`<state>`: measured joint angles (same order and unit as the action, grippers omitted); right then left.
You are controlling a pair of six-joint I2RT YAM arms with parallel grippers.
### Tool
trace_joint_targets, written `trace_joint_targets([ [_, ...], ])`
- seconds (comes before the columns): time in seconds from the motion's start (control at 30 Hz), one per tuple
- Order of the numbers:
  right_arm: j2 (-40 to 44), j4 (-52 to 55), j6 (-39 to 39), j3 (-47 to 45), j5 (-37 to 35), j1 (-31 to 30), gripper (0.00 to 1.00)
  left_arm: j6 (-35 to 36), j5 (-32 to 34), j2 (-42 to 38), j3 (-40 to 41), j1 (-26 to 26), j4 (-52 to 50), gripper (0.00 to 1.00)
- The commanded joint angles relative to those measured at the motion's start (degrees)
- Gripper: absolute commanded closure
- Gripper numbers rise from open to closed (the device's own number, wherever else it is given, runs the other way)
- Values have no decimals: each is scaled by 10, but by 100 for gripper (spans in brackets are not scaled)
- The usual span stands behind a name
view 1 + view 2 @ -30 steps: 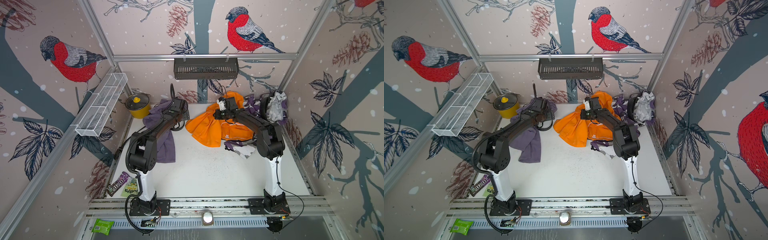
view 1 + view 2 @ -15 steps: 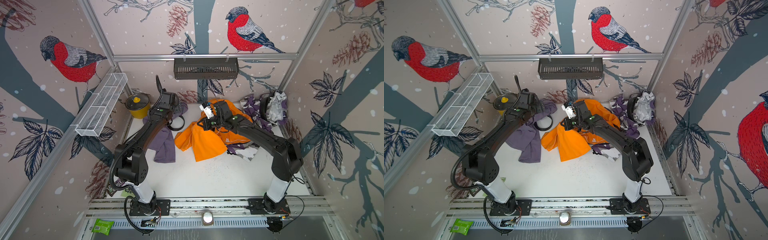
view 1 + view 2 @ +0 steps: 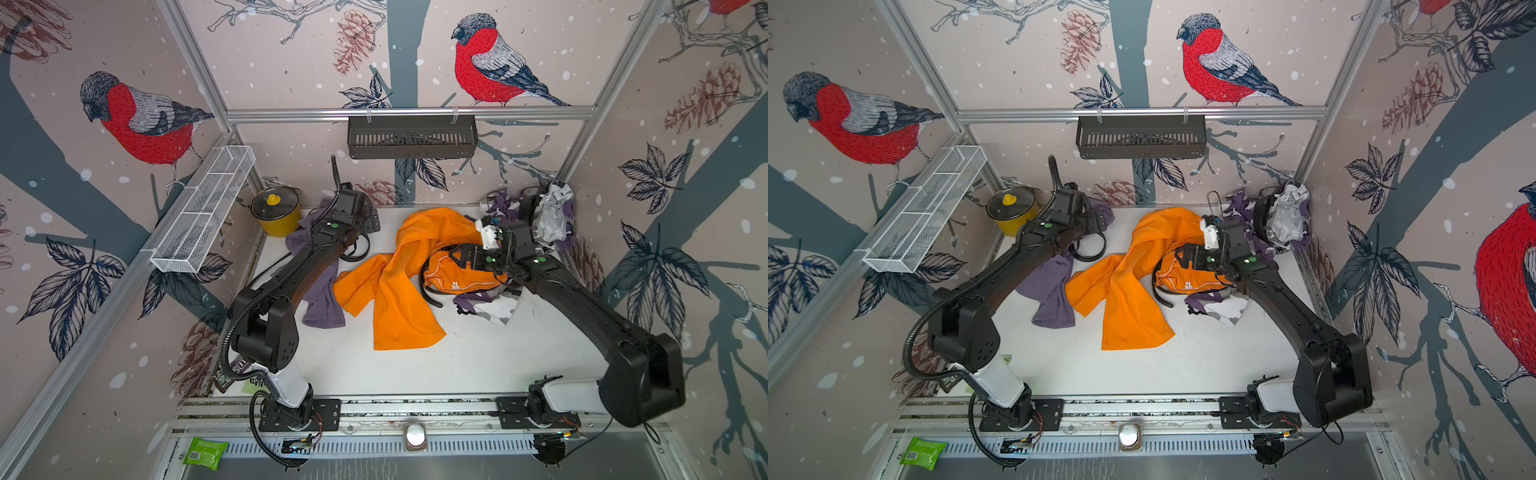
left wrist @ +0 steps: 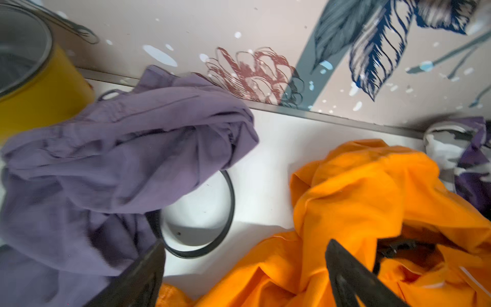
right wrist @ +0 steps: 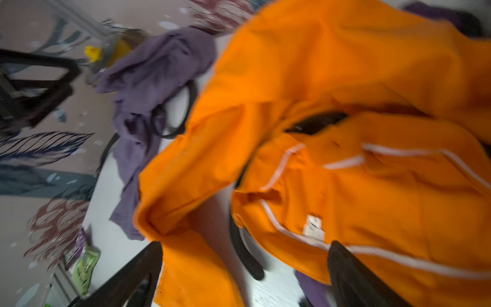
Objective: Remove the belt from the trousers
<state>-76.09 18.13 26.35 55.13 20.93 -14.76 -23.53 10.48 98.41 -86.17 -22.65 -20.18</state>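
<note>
Now the right gripper (image 5: 245, 247) has let go, jaws wide, and the orange trousers (image 3: 399, 291) lie spread mid-table; their black belt (image 3: 421, 282) still rings the waistband right of centre, unremoved. The left gripper (image 4: 245, 243) gapes, empty, left of centre.

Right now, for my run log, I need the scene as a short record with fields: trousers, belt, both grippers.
trousers: orange, crumpled on the white table
belt: black, around the waistband, one end loose
left gripper: open, empty, between purple garment and trousers
right gripper: open, empty, above the waistband
task: belt not yet removed
</note>
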Motion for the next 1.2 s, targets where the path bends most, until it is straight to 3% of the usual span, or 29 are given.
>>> trace_joint_targets([
  [0.0, 30, 8, 41, -71, 5, 50, 4, 27, -17, 14, -8, -31, 14, 7],
  [0.13, 41, -10, 64, -127, -19, 87, 6, 42, -15, 33, -20, -67, -1, 7],
  [0.23, 38, -38, 82, -136, -41, 100, 13, 43, -18, 37, -18, -76, -1, 7],
  [0.4, -12, -61, 100, -129, -40, 107, 21, 41, -28, 38, -16, -81, -1, 6],
  [0.63, -96, -102, 110, -122, -43, 108, 26, 39, -30, 38, -5, -81, 3, 6],
  [0.8, -133, -119, 112, -84, -53, 102, 43, 37, -26, 36, 1, -81, 4, 6],
  [1.0, -195, -112, 92, -35, -24, 90, 83, 41, -9, 26, 2, -81, -2, 6],
  [1.17, -176, -95, 70, 24, -32, 57, 99, 38, 24, 11, 7, -81, -9, 6],
])
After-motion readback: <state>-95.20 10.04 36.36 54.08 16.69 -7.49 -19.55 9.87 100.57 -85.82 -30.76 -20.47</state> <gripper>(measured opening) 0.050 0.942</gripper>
